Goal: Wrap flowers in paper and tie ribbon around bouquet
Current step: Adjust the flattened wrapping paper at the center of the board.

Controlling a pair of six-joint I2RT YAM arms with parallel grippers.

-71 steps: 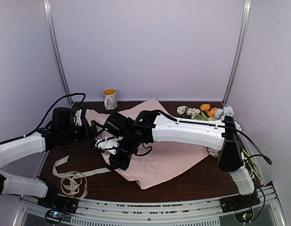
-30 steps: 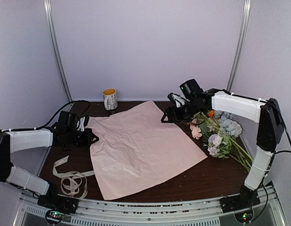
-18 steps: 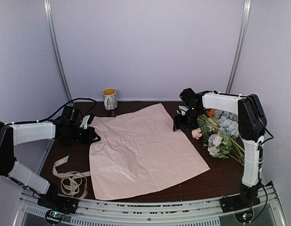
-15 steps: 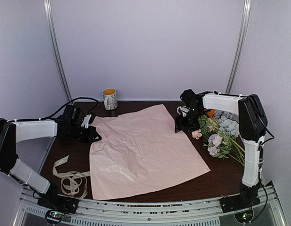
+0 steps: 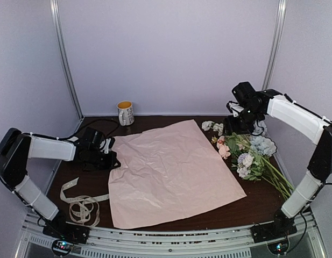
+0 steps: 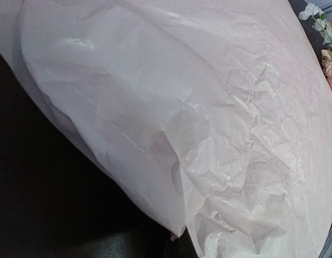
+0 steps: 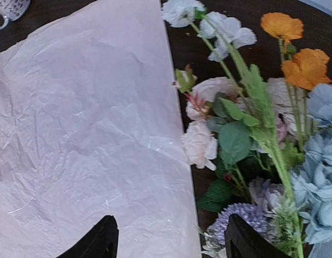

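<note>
Where paper (image 5: pixel 171 166) lies flat, dark wood tbl (image 5: pixel 254 207), lilac walls (image 5: pixel 171 54)

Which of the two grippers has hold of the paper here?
The left gripper, shut on the paper at its left edge. The right gripper hangs open above the flowers, holding nothing.

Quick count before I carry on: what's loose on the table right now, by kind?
paper: 1
flowers, as one bunch: 1
ribbon: 1
mug: 1
Total: 4
</note>
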